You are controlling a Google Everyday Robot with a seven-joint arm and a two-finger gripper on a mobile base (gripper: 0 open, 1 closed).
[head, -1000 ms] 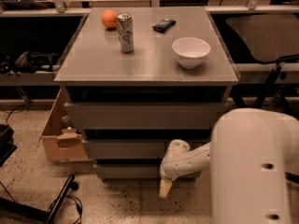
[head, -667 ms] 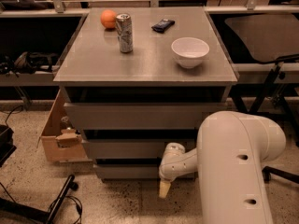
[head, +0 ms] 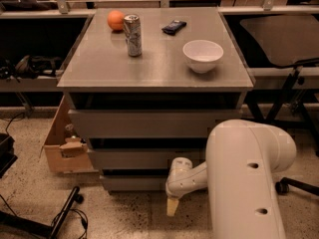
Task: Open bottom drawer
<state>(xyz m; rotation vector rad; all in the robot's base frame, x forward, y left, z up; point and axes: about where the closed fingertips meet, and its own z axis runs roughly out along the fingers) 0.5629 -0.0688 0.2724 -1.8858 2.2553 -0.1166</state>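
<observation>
The grey cabinet (head: pixel 154 68) has three flat, handleless drawer fronts. The bottom drawer (head: pixel 132 183) is the lowest and narrowest-looking front, just above the floor; it sits about flush under the middle drawer (head: pixel 142 158). My gripper (head: pixel 172 206) hangs tip-down in front of the bottom drawer's right part, close to the floor. Its white wrist (head: pixel 179 176) covers the drawer's right end. My large white arm link (head: pixel 246 178) fills the lower right and hides the cabinet's right side.
On the cabinet top stand an orange (head: pixel 115 20), a drink can (head: pixel 132 35), a dark small object (head: pixel 174 26) and a white bowl (head: pixel 203 55). A cardboard box (head: pixel 60 146) sits left of the cabinet. A chair (head: pixel 284 39) stands right; cables (head: pixel 65 218) lie bottom left.
My white arm link has swung left. The gripper has dropped slightly by the bottom drawer. The drawers look unmoved.
</observation>
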